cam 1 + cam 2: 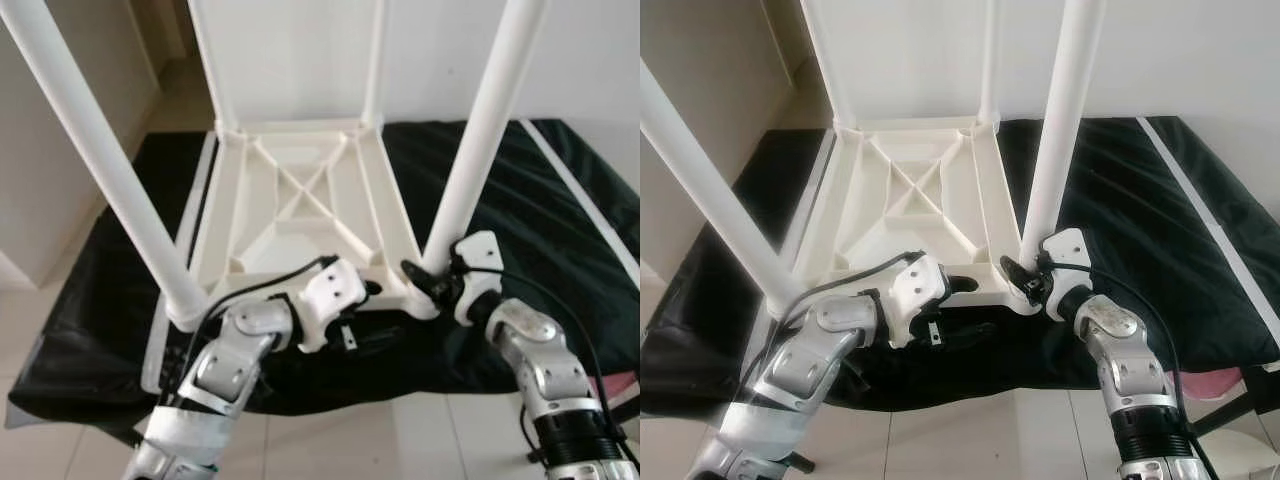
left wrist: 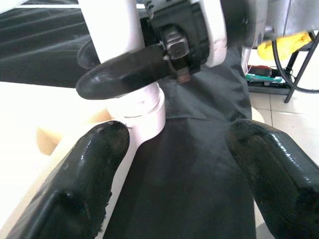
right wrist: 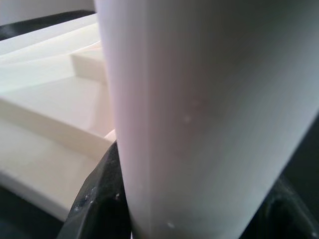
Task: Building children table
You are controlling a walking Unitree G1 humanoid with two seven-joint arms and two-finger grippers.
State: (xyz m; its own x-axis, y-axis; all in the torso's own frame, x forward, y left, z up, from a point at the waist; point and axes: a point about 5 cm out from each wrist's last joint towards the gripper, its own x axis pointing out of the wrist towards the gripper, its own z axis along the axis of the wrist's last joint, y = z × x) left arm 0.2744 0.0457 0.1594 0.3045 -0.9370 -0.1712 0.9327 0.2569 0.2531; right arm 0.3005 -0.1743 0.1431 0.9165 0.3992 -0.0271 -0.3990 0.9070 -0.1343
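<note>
Left eye view: you have the white tabletop (image 1: 300, 200) lying upside down, ribbed underside up, on a black sheet (image 1: 500, 200) spread over a work table. Legs stand in its corners; the near-right leg (image 1: 480, 130) and the near-left leg (image 1: 100, 160) rise steeply toward the camera. Your right pincer (image 1: 432, 276) sits at the foot of the near-right leg, right where it meets the tabletop's corner socket. Your left pincer (image 1: 355, 312) lies low at the tabletop's near edge, between the two near legs.

Right eye view: same layout. A pink object (image 1: 1230, 382) shows on the floor beyond the sheet's edge, right of the tabletop.

Left wrist view: your left pincer's fingers (image 2: 84, 184) stand wide apart, gripping nothing, just short of the near-right leg's socket. The right pincer's black finger wraps across that leg above the socket.

Right wrist view: the near-right leg fills the middle, black fingers (image 3: 102, 194) pressed on both sides, clamped on it. The tabletop's ribs lie beside it.
</note>
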